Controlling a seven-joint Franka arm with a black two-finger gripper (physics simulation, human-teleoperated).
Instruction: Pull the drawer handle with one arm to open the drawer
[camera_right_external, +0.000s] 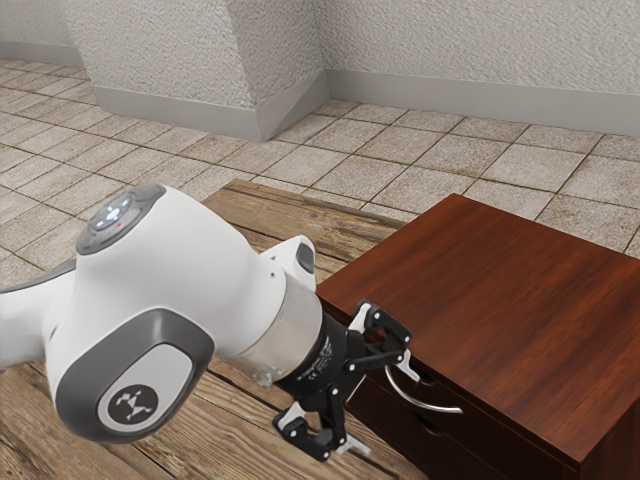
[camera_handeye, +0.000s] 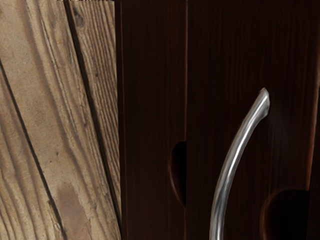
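A dark red wooden cabinet (camera_right_external: 500, 310) stands on the plank table at the exterior view's right. Its drawer front (camera_right_external: 440, 420) faces my hand and carries a curved silver handle (camera_right_external: 428, 399). My gripper (camera_right_external: 377, 402) is open right in front of that drawer face, its fingers spread wide. One end of the handle lies close to the upper finger (camera_right_external: 398, 352); I cannot tell whether they touch. In the wrist view the handle (camera_handeye: 234, 165) arcs across the dark drawer front (camera_handeye: 150, 100), just ahead of the hand.
The cabinet rests on a rough plank table (camera_right_external: 250, 225), whose boards (camera_handeye: 50, 125) run beside the cabinet's edge. Two dark recesses (camera_handeye: 178, 172) are cut into the drawer fronts. Tiled floor (camera_right_external: 420, 150) and a textured wall lie behind.
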